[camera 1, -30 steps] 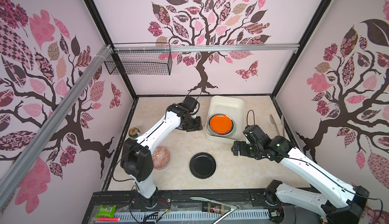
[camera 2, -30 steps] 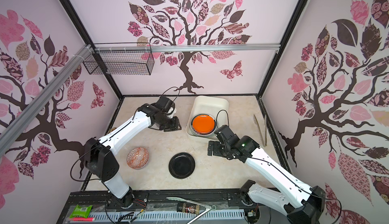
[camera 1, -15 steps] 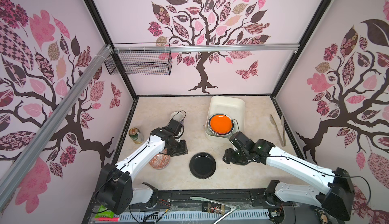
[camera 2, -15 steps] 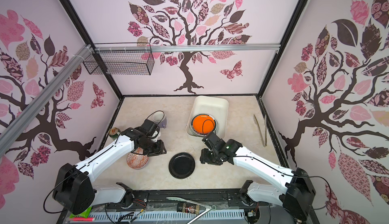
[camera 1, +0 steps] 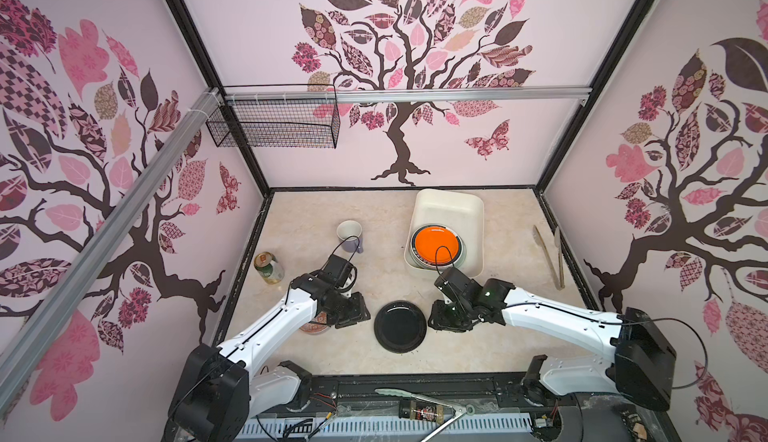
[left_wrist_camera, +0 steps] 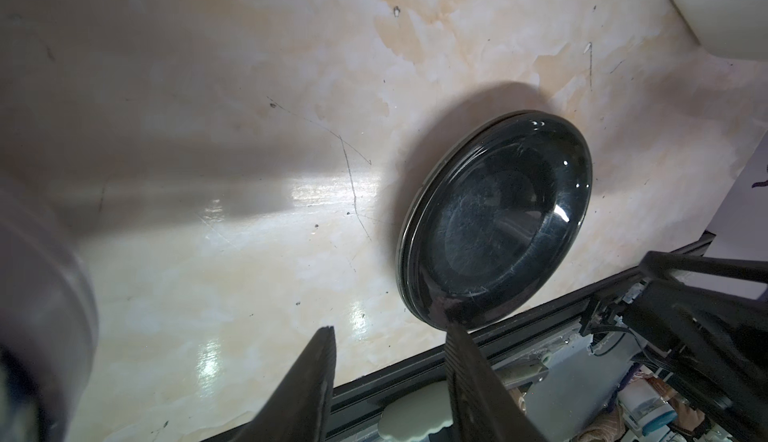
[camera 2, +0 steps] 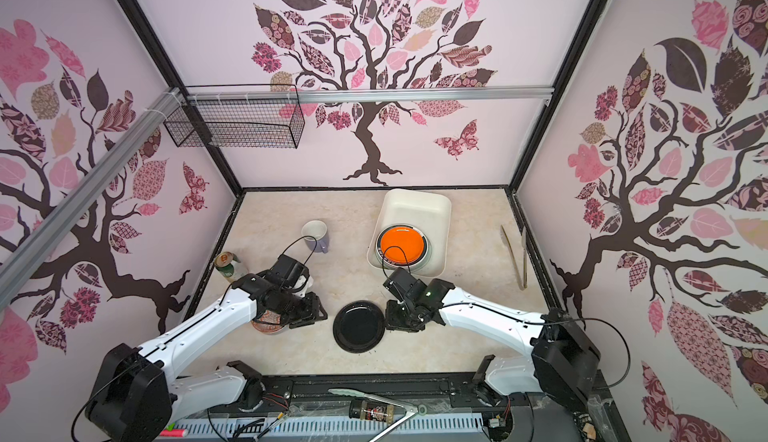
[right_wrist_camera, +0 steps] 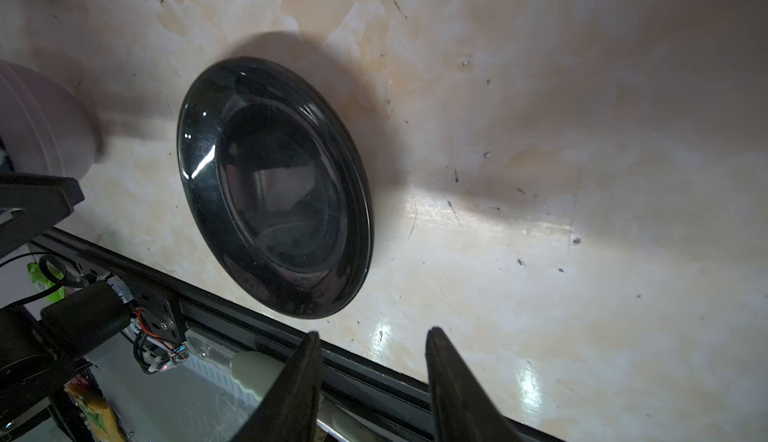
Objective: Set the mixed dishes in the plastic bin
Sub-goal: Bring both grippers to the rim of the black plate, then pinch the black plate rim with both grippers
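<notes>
The black plate (camera 1: 400, 326) (camera 2: 358, 326) lies flat near the table's front edge. My left gripper (camera 1: 353, 316) (left_wrist_camera: 390, 328) hangs open just left of it and holds nothing. On the plate's right side my right gripper (camera 1: 445, 319) (right_wrist_camera: 373, 332) is also open and holds nothing. Both wrist views show the black plate (left_wrist_camera: 494, 228) (right_wrist_camera: 274, 195) just ahead of the fingertips. The plastic bin (camera 1: 449, 203) (camera 2: 415, 207) holds the orange plate (camera 1: 436, 244) on top of other plates. The lavender mug (camera 1: 350, 234) stands upright. My left arm covers most of the red-patterned bowl (camera 1: 312, 328).
A green drink can (camera 1: 268, 267) stands by the left wall. Two long wooden utensils (camera 1: 548, 257) lie along the right wall. A black wire basket (camera 1: 274, 128) hangs on the back rail. The black front rail (right_wrist_camera: 257, 328) runs just beyond the plate.
My left arm has swung from beside the bin to the front, over the bowl. My right arm has come down to the plate's right side, and its jaws have narrowed from wide open.
</notes>
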{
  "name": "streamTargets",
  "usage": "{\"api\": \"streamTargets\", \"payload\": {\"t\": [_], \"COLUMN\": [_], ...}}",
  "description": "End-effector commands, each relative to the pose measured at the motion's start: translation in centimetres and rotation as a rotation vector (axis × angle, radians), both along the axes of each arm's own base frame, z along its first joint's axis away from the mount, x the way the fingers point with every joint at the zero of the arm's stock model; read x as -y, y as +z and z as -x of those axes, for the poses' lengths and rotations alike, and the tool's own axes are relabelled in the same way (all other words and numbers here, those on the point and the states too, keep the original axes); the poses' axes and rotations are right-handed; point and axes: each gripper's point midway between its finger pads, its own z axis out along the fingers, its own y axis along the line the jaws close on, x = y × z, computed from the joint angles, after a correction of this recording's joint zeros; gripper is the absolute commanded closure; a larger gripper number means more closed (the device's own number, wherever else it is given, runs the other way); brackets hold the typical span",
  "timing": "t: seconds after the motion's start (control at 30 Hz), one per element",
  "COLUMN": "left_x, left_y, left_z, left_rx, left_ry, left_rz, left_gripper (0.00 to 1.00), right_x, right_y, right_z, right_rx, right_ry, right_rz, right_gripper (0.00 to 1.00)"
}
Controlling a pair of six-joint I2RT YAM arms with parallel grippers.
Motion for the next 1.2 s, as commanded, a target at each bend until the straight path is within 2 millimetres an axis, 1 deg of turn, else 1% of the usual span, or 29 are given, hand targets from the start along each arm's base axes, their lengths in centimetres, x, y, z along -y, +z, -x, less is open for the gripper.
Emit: {"api": "streamTargets", "payload": {"t": [0.0, 0.1, 0.23, 0.3, 0.47, 0.77, 0.8, 0.9, 1.03, 1.17], "left_x": [0.6, 0.8, 1.7, 2.2, 2.7, 3.6, 3.7, 3.9, 3.8, 3.4], "left_y": [-0.9, -1.5, -2.2, -2.5, -4.0, -5.0, -5.0, -5.1, -5.1, -4.2], "left_z": [0.0, 0.0, 0.0, 0.0, -0.3, -1.2, -1.3, -1.6, -1.6, -1.9], "left_rx": [-0.015, -0.020, -0.014, -0.012, -0.033, -0.039, -0.038, -0.036, -0.045, -0.022], "left_ry": [-0.010, -0.037, -0.090, -0.109, -0.122, -0.139, -0.143, -0.151, -0.165, -0.179], "left_rz": [0.014, -0.015, -0.065, -0.077, -0.104, -0.136, -0.140, -0.154, -0.175, -0.200], "left_gripper": [0.53, 0.53, 0.53, 0.53, 0.53, 0.55, 0.56, 0.66, 0.85, 0.90], "right_x": [-0.7, -0.3, 0.5, 0.9, 2.0, 3.4, 3.4, 3.6, 3.8, 4.1], "right_y": [-0.2, -0.2, -0.4, -0.5, -0.7, -1.2, -1.2, -1.2, -1.2, -1.3], "right_z": [0.0, 0.0, 0.4, 0.7, 1.3, 2.1, 2.2, 2.1, 2.0, 1.9], "right_rx": [-0.007, 0.001, 0.006, 0.007, 0.009, 0.007, 0.008, 0.012, 0.014, 0.015], "right_ry": [0.007, -0.001, -0.017, -0.025, -0.046, -0.056, -0.055, -0.051, -0.051, -0.057], "right_rz": [-0.013, -0.010, -0.006, -0.007, -0.008, 0.006, 0.007, 0.014, 0.016, 0.007], "right_gripper": [0.52, 0.45, 0.41, 0.40, 0.39, 0.39, 0.39, 0.39, 0.39, 0.39]}}
